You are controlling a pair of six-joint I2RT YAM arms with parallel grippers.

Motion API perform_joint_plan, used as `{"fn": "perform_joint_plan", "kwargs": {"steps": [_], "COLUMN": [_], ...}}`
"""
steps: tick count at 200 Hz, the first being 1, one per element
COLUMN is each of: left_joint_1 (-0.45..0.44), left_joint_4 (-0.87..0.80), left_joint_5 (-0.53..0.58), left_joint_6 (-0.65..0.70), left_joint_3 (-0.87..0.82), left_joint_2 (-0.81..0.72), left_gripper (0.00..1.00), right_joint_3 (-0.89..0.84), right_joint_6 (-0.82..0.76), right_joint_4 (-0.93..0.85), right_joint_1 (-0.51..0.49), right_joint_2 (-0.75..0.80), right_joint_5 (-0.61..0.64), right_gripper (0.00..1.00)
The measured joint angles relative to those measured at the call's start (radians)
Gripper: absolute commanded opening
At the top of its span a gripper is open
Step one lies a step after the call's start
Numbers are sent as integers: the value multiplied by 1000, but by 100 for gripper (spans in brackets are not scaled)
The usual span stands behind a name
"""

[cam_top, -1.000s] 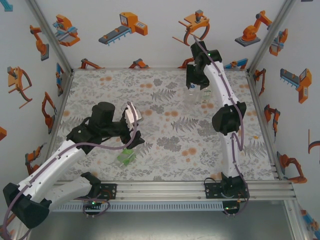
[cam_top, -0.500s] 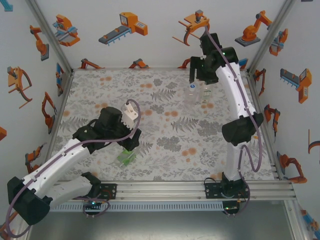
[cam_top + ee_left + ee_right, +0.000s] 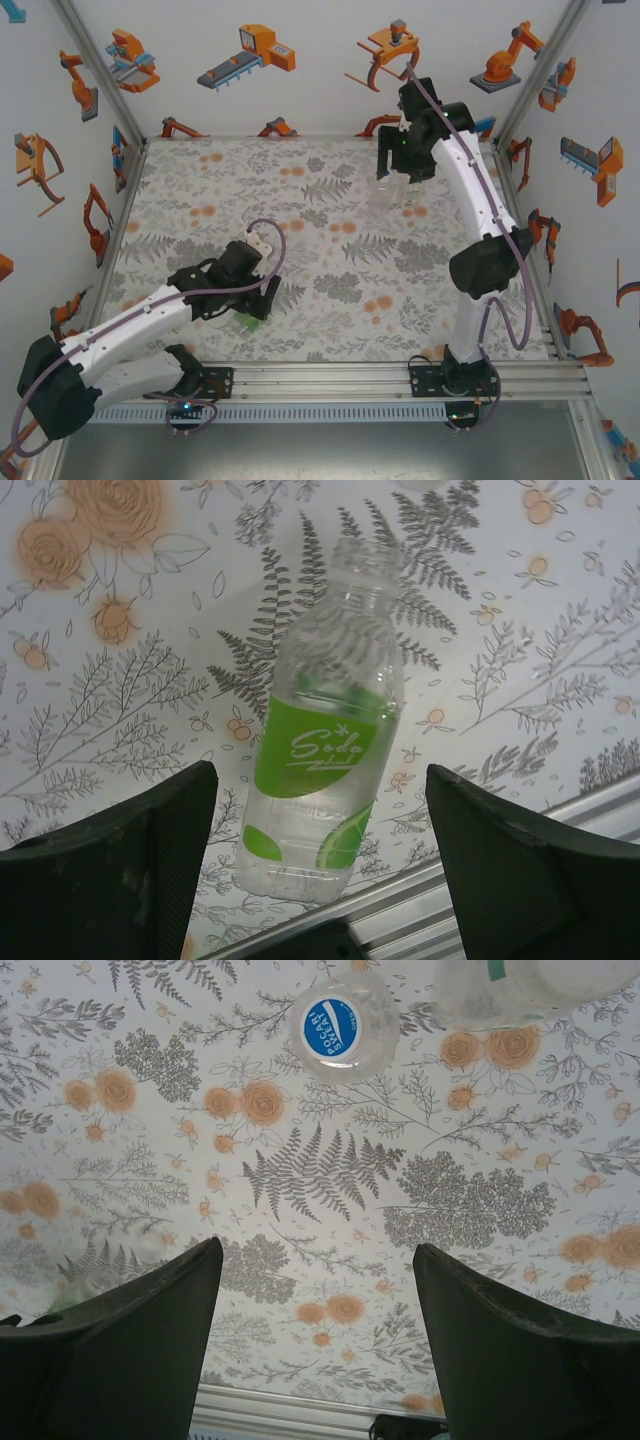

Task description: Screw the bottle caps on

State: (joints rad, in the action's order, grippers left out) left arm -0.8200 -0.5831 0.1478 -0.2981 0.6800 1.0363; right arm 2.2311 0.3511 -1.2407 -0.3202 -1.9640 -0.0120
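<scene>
A: Near edge: where is the green-labelled translucent plastic bottle (image 3: 320, 750)?
B: Lying uncapped on your floral worktop (image 3: 100, 680), between your left fingers (image 3: 120, 880), spread wide.
A: Farther back?
B: Your right fingers (image 3: 520, 1360), also wide, hang near an upright clear bottle (image 3: 383, 1035) wearing a blue-printed cap (image 3: 337, 1025).

1 green bottle (image 3: 320, 750) lies on its side on the counter (image 3: 120, 730), mouth bare. 2 clear bottles stand close together at the far right: 1 (image 3: 388, 1048) wears a blue-and-white cap (image 3: 335, 1028), beside the other (image 3: 520, 985).
</scene>
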Motion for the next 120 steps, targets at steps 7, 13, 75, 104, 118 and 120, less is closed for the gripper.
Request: {"fn": "perform_joint_plan", "kwargs": {"steps": [7, 13, 75, 104, 118, 120], "left_joint_1": [-14, -29, -130, -135, -135, -135], "left_joint_4": [2, 7, 59, 81, 88, 89], "left_joint_5": [17, 28, 103, 122, 124, 124], "left_joint_6": [-30, -55, -224, -256, -270, -273], "left_joint_3": [-5, -14, -135, -135, -135, -135], "left_joint_2": [9, 15, 74, 74, 76, 77], "left_gripper": [78, 78, 69, 67, 67, 67], "right_joint_3": [-6, -11, -53, -82, -99, -102], "right_joint_6": [1, 3, 11, 16, 19, 19], "right_joint_4": [1, 1, 13, 24, 31, 31], "right_joint_1": [-1, -2, -8, -8, -9, -9], "right_joint_2": [2, 4, 41, 55, 58, 58], "right_joint_5": [-2, -3, -22, -23, -25, -25], "right_gripper": [70, 70, 70, 70, 70, 70]}}
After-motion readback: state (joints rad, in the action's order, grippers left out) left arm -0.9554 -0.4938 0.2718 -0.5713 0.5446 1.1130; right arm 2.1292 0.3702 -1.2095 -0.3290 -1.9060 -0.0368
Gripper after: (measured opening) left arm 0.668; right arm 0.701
